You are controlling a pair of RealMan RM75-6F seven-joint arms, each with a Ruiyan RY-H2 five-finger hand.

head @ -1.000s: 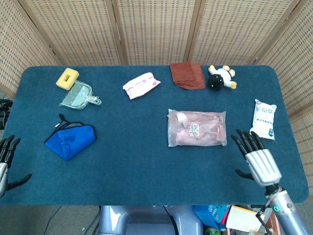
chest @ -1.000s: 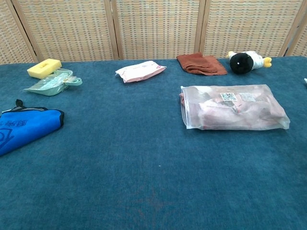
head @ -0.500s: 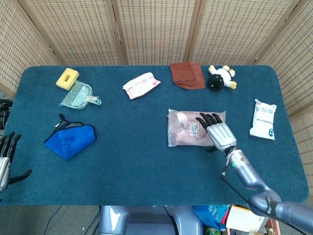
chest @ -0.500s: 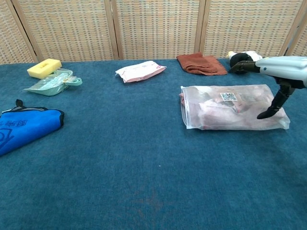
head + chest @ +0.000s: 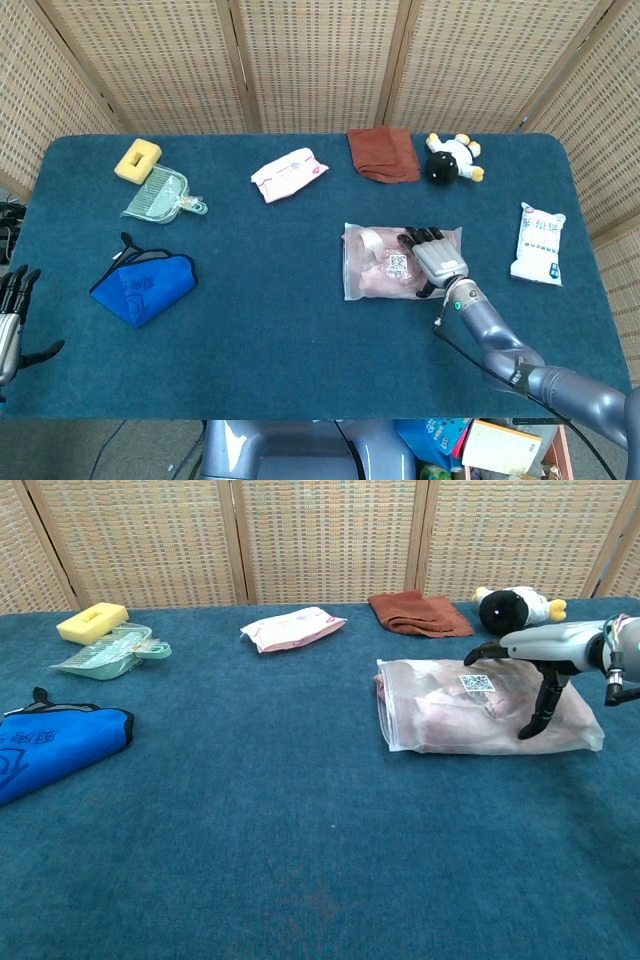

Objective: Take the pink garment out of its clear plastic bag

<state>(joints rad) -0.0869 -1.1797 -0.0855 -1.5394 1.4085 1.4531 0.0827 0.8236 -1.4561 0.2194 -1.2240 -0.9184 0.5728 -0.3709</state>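
Note:
A clear plastic bag [image 5: 380,262] [image 5: 440,715] with a folded pink garment inside lies flat on the blue table, right of centre. My right hand [image 5: 434,259] [image 5: 545,655] hovers over the bag's right half, fingers spread, thumb pointing down onto the plastic; it grips nothing. My left hand [image 5: 10,320] stays at the table's left edge, fingers apart and empty, out of the chest view.
Along the back: yellow sponge [image 5: 137,159], green dustpan [image 5: 160,196], pink wipes pack [image 5: 289,174], brown cloth [image 5: 383,153], black-and-white plush toy [image 5: 452,159]. A blue pouch [image 5: 143,285] lies at left, a white packet [image 5: 538,243] at right.
My right hand has travelled from the table's front right corner up and left onto the bag, then lowered well down, close to it. The left hand barely moved.

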